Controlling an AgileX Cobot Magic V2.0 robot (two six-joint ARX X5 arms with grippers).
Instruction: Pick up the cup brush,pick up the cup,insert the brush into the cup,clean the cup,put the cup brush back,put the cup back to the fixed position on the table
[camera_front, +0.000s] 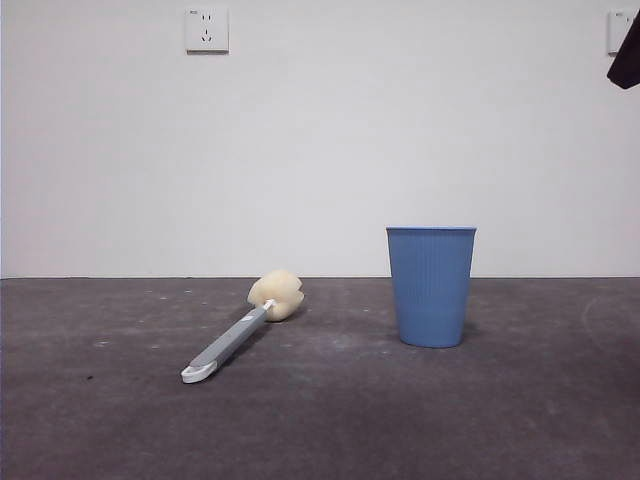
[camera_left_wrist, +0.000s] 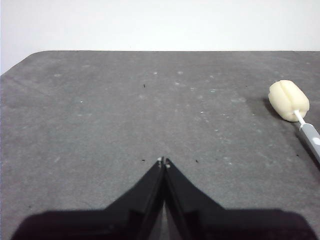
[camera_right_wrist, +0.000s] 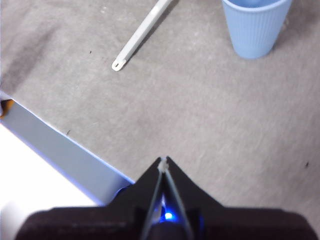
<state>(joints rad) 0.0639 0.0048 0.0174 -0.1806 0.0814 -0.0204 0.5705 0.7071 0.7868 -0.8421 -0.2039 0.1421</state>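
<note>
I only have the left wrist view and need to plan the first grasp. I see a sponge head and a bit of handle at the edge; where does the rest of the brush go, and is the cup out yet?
Observer: The cup brush lies flat on the table, its white looped end toward the front camera and its sponge head toward the wall.
Operator: And the cup?
Observer: The cup stands upright, apart from the brush, with its mouth open upward.
Operator: Is the other arm busy?
Observer: No. The right gripper is shut on nothing, above bare table short of both things. Your left gripper is shut too.
</note>
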